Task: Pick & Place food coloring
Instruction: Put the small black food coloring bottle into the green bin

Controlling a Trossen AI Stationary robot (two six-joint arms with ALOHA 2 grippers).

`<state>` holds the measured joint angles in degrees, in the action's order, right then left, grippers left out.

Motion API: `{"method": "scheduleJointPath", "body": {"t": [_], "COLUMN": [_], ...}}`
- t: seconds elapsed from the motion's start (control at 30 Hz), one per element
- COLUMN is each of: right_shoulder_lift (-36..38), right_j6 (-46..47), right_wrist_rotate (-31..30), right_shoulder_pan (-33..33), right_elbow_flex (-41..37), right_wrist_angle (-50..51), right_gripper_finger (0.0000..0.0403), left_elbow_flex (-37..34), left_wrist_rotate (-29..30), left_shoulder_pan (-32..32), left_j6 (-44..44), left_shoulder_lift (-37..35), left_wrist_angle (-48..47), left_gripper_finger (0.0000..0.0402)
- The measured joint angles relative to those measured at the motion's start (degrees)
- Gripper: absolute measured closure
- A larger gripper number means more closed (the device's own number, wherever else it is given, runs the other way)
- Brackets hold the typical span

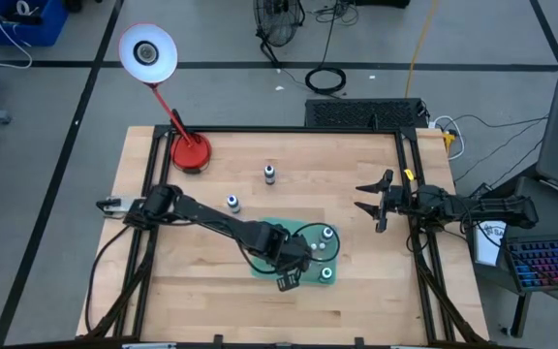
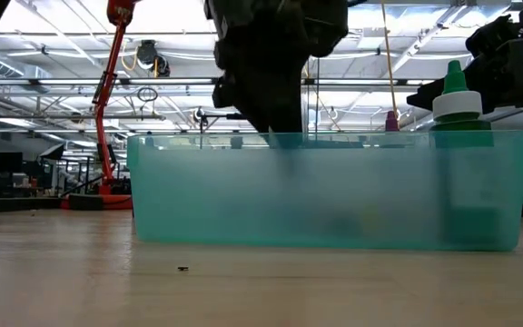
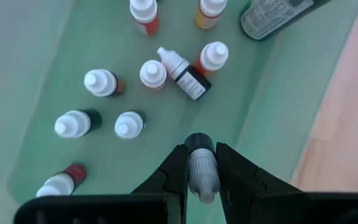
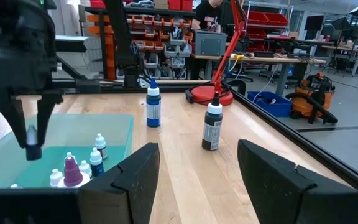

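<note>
The food coloring is several tiny white-capped bottles (image 3: 114, 84) standing on the floor of the green tray (image 3: 55, 43), and one (image 3: 185, 71) lies on its side. My left gripper (image 3: 201, 152) hangs over the tray (image 1: 260, 274), pointing down, shut on one more small bottle. Two larger bottles stand on the table beyond the tray, a blue one (image 4: 153, 106) and a dark one (image 4: 213, 127). My right gripper (image 1: 376, 204) waits open near the table's right edge, touching nothing. My left gripper pinches a small food coloring bottle (image 3: 202, 171) between its two fingers, coming from above and pointing down. The bottle's dark lower end (image 3: 199, 143) sticks out below the fingertips. It hangs upright, lifted clear above the tray floor (image 4: 33, 149).
A red lamp base (image 1: 190, 152) stands at the table's far left, its white shade leaning out past the edge. A big green bottle (image 2: 457, 109) and another large bottle (image 1: 327, 233) stand in the tray's right part. Bare wood lies on the near side of the tray.
</note>
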<state>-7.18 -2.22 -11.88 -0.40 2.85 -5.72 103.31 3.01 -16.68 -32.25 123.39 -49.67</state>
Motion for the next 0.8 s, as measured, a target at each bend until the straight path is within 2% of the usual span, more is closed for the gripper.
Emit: {"method": "scheduleJointPath", "body": {"t": [0.33, 0.8], "right_shoulder_lift": [-0.11, -0.11], "right_j6": [0.02, 0.02], "right_wrist_rotate": [0.0, 0.0], "right_shoulder_pan": [0.0, -0.01], "right_elbow_flex": [0.01, 0.02], "right_wrist_angle": [0.02, 0.0], "right_gripper_finger": [0.0197, 0.0198], "left_elbow_flex": [-0.12, -0.09], "left_wrist_rotate": [-0.05, 0.06], "left_shoulder_pan": [0.14, 1.06], "left_j6": [-1.26, -2.86], "left_shoulder_lift": [4.27, 4.98], "left_wrist_angle": [-0.49, -1.44], "left_gripper_finger": [0.0343, 0.0343]}}
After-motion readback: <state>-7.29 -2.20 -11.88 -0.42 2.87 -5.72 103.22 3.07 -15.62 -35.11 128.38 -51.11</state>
